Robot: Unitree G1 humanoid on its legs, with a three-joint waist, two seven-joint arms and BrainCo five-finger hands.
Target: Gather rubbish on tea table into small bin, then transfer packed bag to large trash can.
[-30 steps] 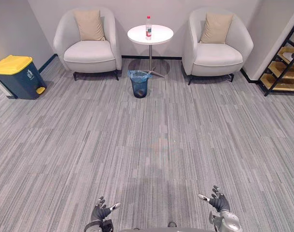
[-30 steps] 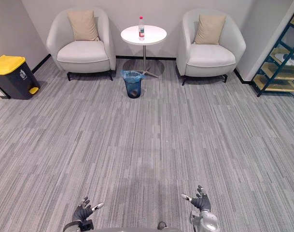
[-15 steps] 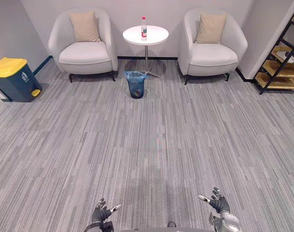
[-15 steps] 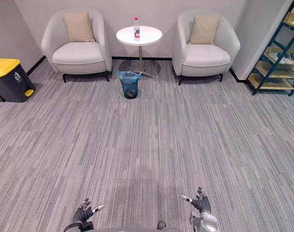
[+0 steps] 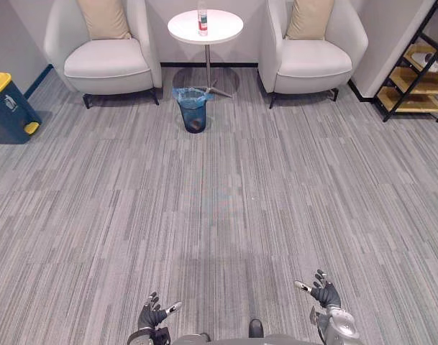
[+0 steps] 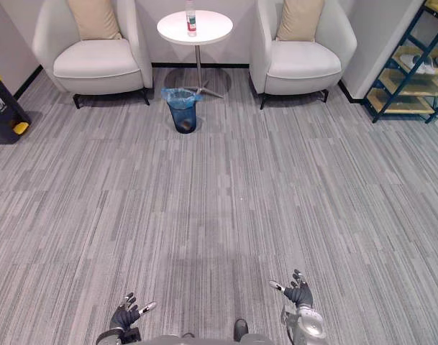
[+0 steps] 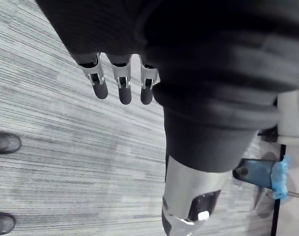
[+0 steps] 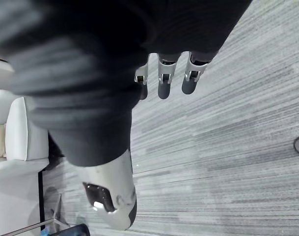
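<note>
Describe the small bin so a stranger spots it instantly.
Two armchairs flank a round white table at the far end. On the carpet before that table stands the small bin, dark with a blue bag liner, unlike the yellow-lidded can far left.

grey striped carpet (image 5: 226,215), white tea table (image 5: 205,26), blue-lined small bin (image 5: 192,109)

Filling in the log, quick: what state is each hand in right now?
Left hand: open, fingers relaxed, holding nothing.
Right hand: open, fingers relaxed, holding nothing.
</note>
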